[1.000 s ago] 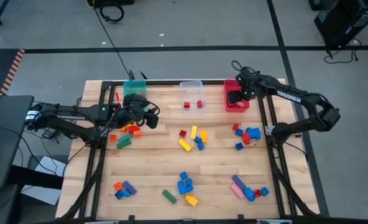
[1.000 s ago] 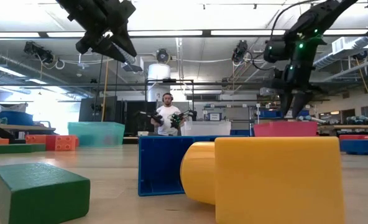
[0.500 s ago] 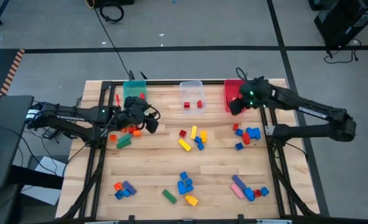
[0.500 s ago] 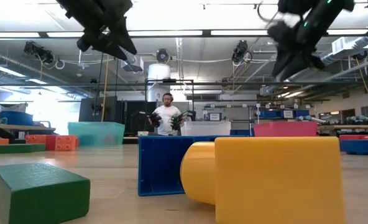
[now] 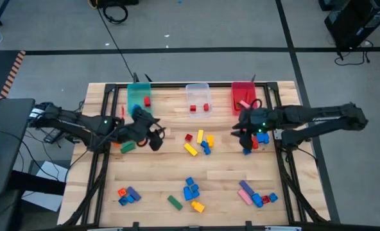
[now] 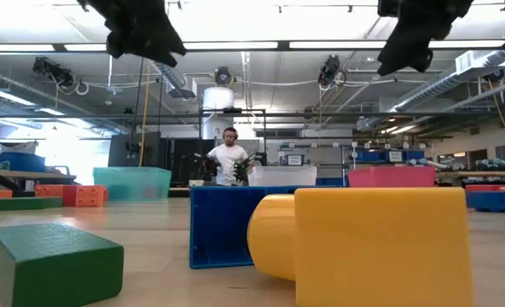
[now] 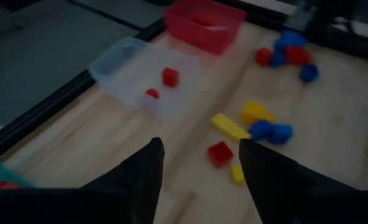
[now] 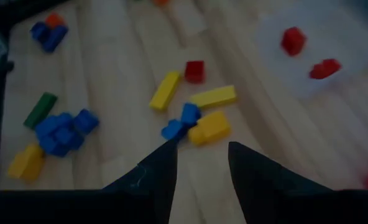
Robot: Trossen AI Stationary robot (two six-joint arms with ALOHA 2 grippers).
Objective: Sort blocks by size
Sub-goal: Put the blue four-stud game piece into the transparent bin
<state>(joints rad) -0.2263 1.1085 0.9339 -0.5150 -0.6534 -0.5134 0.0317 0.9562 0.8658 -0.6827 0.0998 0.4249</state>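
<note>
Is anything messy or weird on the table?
Nothing looks broken or spilled. The blocks lie in loose, jumbled clusters across the table, which fits a sorting job only begun. The clear bin holds just two small red blocks.

In the low view both arms are cut off by the upper frame edge so each gripper is only partly seen, the table beyond is blocked by a large yellow block point(image 6: 380, 246), and the distant person point(image 6: 228, 159) is too small to make out.
</note>
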